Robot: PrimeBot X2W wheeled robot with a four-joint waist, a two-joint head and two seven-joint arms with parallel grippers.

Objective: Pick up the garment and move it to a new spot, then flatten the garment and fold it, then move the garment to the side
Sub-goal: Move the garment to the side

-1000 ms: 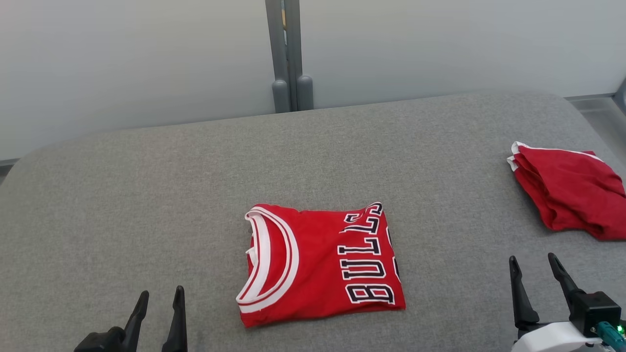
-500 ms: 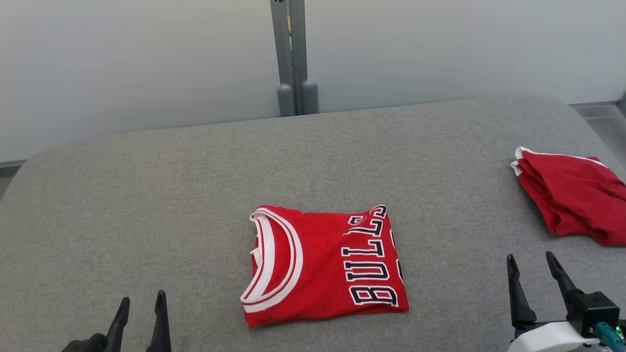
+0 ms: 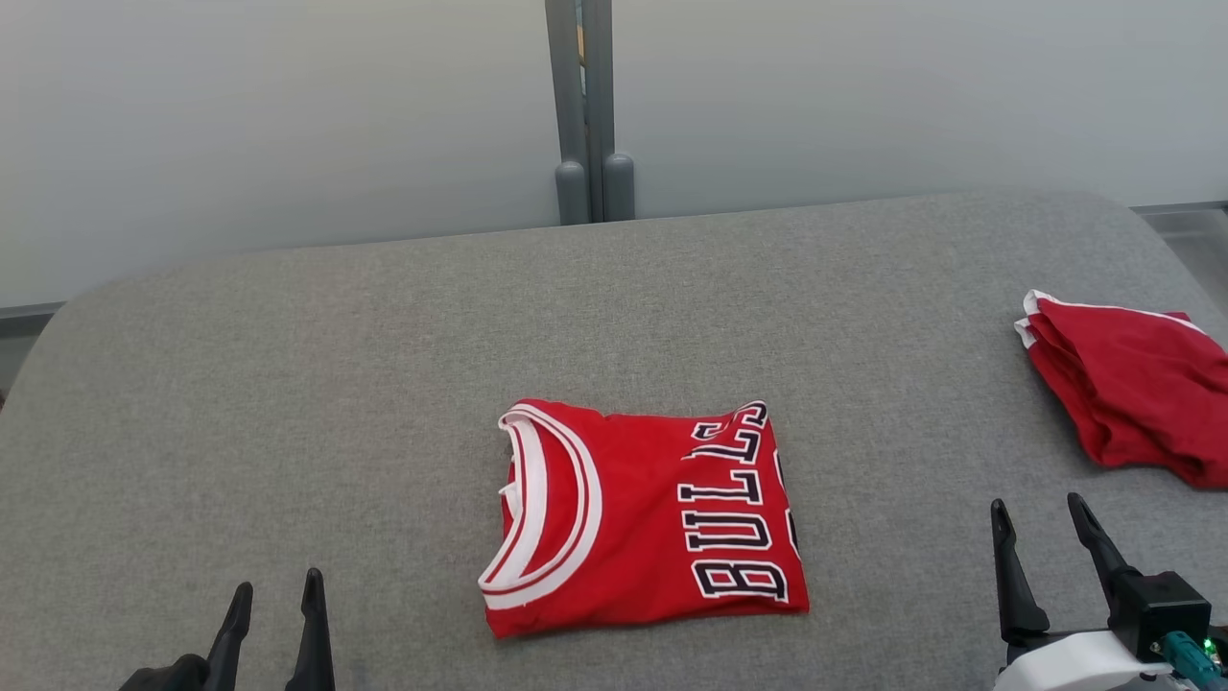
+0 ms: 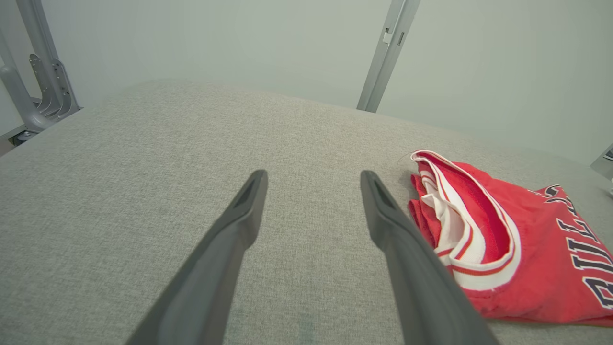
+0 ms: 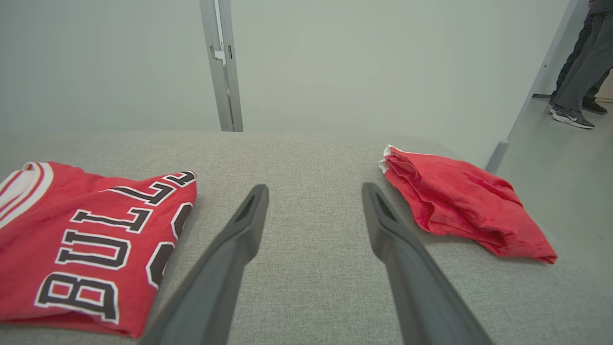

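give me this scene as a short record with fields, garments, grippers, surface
surface: grey padded table
jersey: red jersey, folded, flat, mid-table, collar toward robot's left
other garment: red cloth, loosely folded, far right edge
left gripper: open, empty, left of jersey, apart
right gripper: open, empty, between jersey and red cloth
task stage: folding looks done; move to side not yet done
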